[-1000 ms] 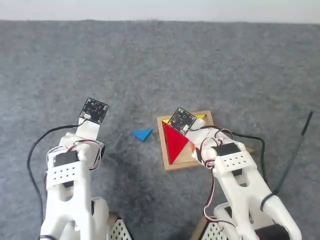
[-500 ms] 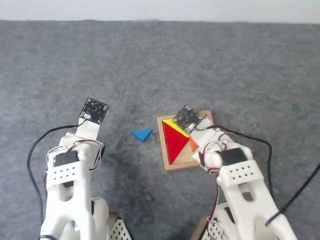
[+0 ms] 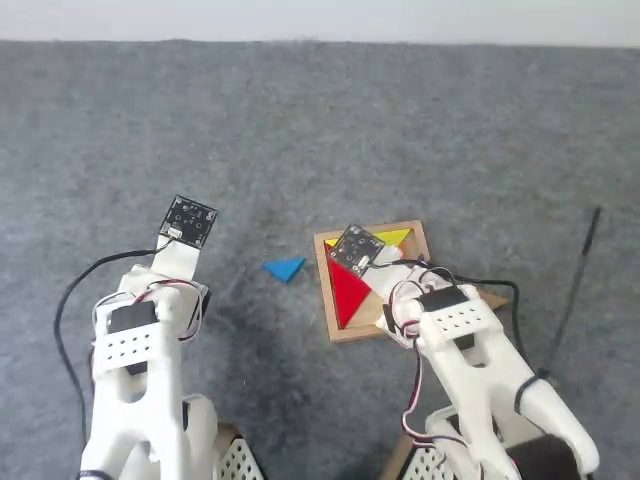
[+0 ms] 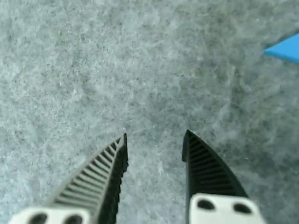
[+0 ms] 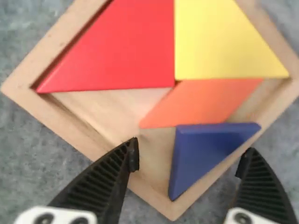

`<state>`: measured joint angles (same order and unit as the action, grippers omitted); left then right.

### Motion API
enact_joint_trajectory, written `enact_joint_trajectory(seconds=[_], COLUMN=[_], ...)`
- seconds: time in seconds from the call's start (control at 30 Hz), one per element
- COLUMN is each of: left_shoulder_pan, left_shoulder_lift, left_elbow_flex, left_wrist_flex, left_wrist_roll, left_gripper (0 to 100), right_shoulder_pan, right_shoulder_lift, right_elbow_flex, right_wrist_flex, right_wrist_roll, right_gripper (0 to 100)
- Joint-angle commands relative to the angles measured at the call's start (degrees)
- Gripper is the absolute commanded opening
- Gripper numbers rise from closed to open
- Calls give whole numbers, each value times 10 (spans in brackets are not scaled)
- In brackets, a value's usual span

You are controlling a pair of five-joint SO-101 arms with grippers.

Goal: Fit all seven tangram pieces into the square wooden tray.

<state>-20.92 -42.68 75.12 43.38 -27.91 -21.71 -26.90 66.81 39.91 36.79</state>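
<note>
1. Shifted since a second ago: right arm (image 3: 455,325) has swung its wrist out over the tray and back toward the near-left part, so more of the yellow piece now shows in the high view. Left arm (image 3: 135,335) and the loose light blue triangle are where they were.
2. Worktop (image 3: 300,130): grey felt, carrying everything.
3. Tray (image 5: 103,107): square, wooden, under the right wrist. It is part filled, with bare floor open beside the red and orange pieces.
4. Red triangle (image 5: 121,51): large, flat in the tray, edge to edge with the yellow one.
5. Yellow triangle (image 5: 215,42): large, seated in the tray.
6. Orange piece (image 5: 201,102): slanted four-sided shape, lying against the yellow edge.
7. Dark blue triangle (image 5: 201,149): in a tray corner, touching the orange piece. Whether it sits flush is unclear.
8. Right claw (image 5: 189,158): spread wide and empty, above the dark blue triangle. Judged just released, so four pieces are in.
9. Left claw (image 4: 155,135): moderately parted and empty, over bare felt.
10. Light blue triangle (image 3: 285,269): small, on the felt between the arms, near the tray's left side. Likely the next pickup.
</note>
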Motion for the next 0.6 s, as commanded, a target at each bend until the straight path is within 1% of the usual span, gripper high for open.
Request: enact_joint_trajectory(seconds=[0.0,0.13,0.27,0.37,0.43,0.57], left_shoulder_pan=[-3,-3,-3,-3,-3,-3], left_shoulder_lift=[-1,-1,-1,-1,-1,-1], left_elbow_flex=[-6,-6,-6,-6,-6,-6], left_wrist_flex=[-6,-6,-6,-6,-6,-6], left_wrist_roll=[-8,-8,-8,-8,-8,-8], left_gripper=[178,178,178,178,178,178], right_shoulder_pan=[29,44,45,49,58,88], right_shoulder_lift=[9,26,30,29,29,29], right_elbow_flex=[-33,-39,-40,-41,-46,-62], right_wrist_flex=[-9,-13,-35,-58,-73,-73], right_wrist_roll=[32,73,73,72,67,42], right_gripper=[313,217,171,113,79,46])
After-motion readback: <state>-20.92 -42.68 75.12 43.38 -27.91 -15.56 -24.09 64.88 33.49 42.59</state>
